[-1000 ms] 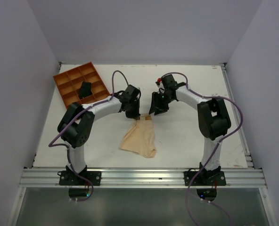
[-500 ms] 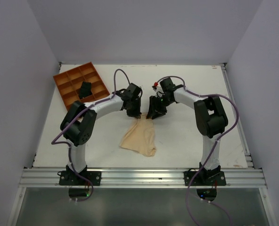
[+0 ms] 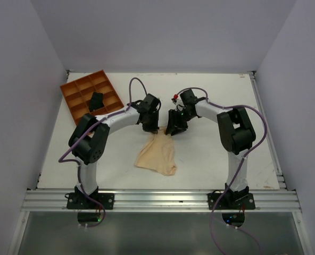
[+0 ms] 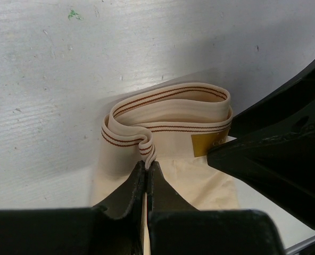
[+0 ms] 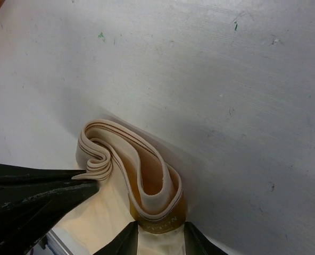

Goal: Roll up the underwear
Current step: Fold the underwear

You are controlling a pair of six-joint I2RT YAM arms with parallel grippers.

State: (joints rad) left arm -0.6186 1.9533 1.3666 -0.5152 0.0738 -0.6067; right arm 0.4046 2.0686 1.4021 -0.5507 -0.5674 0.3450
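The underwear (image 3: 156, 155) lies on the table (image 3: 200, 156). Only wrist views show its waistband (image 4: 168, 103): left gripper (image 4: 148, 171) pinched tight on one fold, right gripper (image 5: 160, 239) (fingertips cut off) straddling the labelled fold.

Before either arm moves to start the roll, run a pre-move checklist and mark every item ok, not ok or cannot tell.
1. Left gripper holds the waistband: ok, jaws shut on a pinched fold of it.
2. Right gripper holds the waistband: cannot tell. Its fingers straddle the labelled end, but a firm clamp isn't visible.
3. Underwear unrolled and free: ok. It lies wrinkled on the table with nothing on top of it.
4. The two grippers are apart: ok in the top view, though close.
5. Orange tray out of the way: ok. It sits at the far left corner, apart from the fabric.
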